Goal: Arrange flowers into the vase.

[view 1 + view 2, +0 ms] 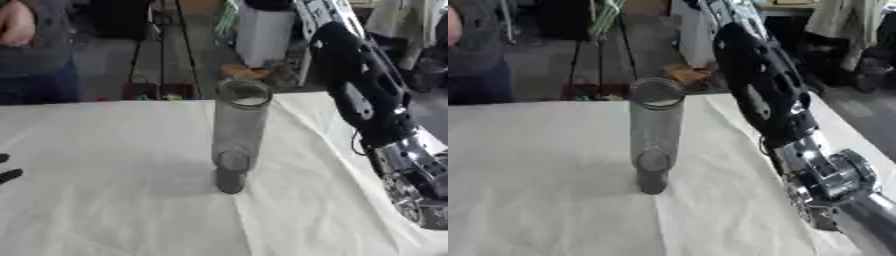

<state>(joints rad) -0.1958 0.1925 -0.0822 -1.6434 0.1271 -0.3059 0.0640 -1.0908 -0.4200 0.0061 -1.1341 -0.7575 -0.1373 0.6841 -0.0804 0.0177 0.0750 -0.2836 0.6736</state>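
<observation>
A tall clear glass vase [238, 131] stands upright on the white tablecloth [114, 200], near the middle, with nothing in it. My right arm [367, 95] rises from the lower right past the vase's right side to the top edge, where the hand is cut off. Thin green stems [605, 17] hang at the top edge, up and left of the vase's mouth; what holds them is hidden. Only dark fingertips of my left hand [7, 173] show at the left edge, hovering over the cloth, far from the vase.
The table's far edge runs just behind the vase. Beyond it are a dark bench [157, 65], a white bin [262, 32] and something orange [243, 72] on the floor. A person [31, 50] stands at the far left, off the table.
</observation>
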